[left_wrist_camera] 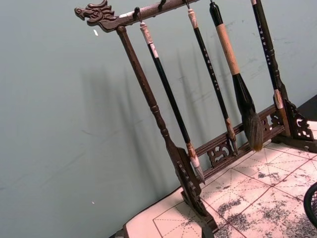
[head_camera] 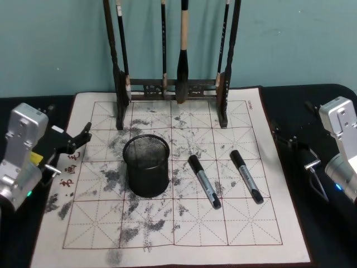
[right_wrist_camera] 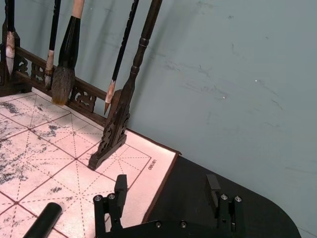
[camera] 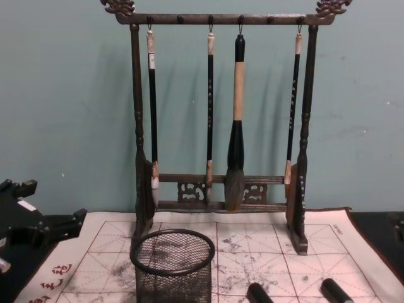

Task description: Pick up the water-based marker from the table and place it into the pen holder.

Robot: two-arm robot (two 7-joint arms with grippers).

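A: Okay, checking in. Give pincer states first.

B: Seeing left pincer (camera: 55, 202) at 9 o'clock of the pen holder (head_camera: 146, 166), right at the mat's (head_camera: 234, 234) 9 o'clock edge. Prongs spread apart in chest view, nothing between them. Reading it as open and empty.

A: And right side?

B: Seeing right pincer (right_wrist_camera: 167, 186) out at 3 o'clock, past the mat's edge, above bare black worktop (head_camera: 323, 245). Fingers wide apart in its own wrist view, gripping nothing. Well apart from holder and markers.

A: Locate task items.

B: Pen holder upright on the mat, a little toward 9 o'clock from mat centre. Black mesh wall, solid round rim. Found two black markers lying flat on the mat at 3 o'clock of it. First marker (head_camera: 204, 181) near the holder, not touching it. Second marker (head_camera: 246, 176) further out at 3 o'clock, roughly parallel to the first, a gap between them. Both slanted: one end toward 11 o'clock, other toward 5. Can't tell which counts as the water-based one. Neither in the holder yet.

A: Anything else on the worktop?

B: Brush rack (head_camera: 173, 86) at 12 o'clock of the holder, standing on the mat's far edge, close to the teal wall (head_camera: 290, 44). Counting four brushes (head_camera: 183, 61) hanging from its top bar, tips down. Also ink smudges across the mat's grid, heaviest around the holder, plus red characters along the 9 o'clock edge.
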